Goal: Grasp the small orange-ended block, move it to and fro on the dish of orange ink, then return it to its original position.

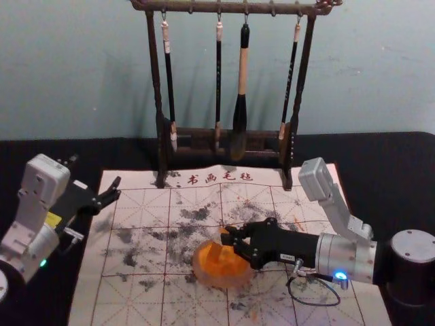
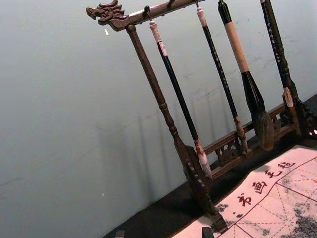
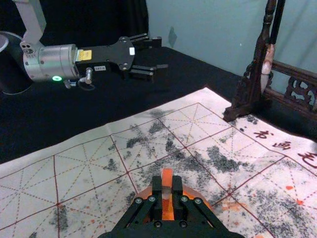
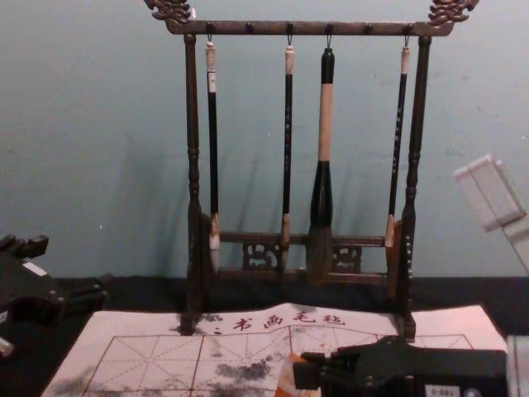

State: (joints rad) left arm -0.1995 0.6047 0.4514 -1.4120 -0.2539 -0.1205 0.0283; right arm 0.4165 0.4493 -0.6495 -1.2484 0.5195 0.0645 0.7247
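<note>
My right gripper reaches in from the right over the round dish of orange ink. In the right wrist view, my right gripper is shut on the small block, whose orange end sticks up between the fingers; the dish lies behind and below, partly hidden. Whether the block's lower end touches the ink cannot be made out. The block shows beside the fingertips in the chest view. My left gripper is parked at the left, open; its fingertips edge into the left wrist view.
Behind the dish stands a dark wooden rack with several hanging brushes, including a thick one. A gridded, ink-stained felt mat lies under the dish, on a black tablecloth.
</note>
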